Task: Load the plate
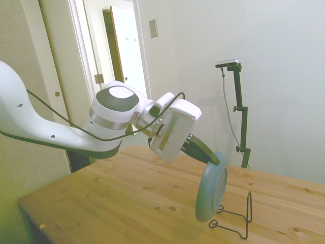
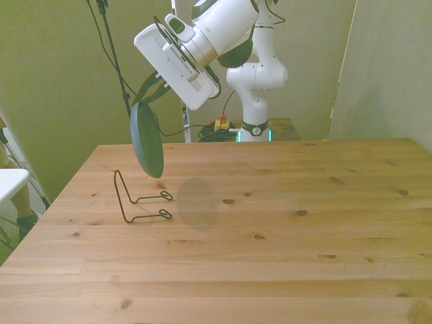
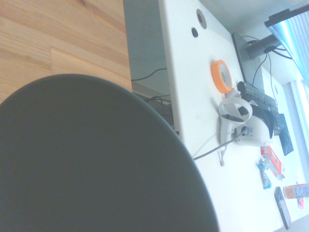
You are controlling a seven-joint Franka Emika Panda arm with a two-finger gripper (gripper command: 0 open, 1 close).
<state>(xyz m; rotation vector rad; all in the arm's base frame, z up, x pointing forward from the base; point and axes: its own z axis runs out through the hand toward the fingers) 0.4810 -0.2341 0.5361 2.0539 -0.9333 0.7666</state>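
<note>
Above the table (image 2: 283, 223), fingers (image 1: 210, 155) grip the plate's (image 1: 210, 188) rim.

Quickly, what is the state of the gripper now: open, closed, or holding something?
Gripper: closed on the plate at its top rim, holding it on edge above the wire stand.

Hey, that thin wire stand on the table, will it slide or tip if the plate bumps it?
Probably yes. The wire stand is thin bent wire, so likely light and easily pushed across the smooth table. Its tall upright back could tip it. The plate, held on edge by the gripper, looks rigid and far heavier.
</note>
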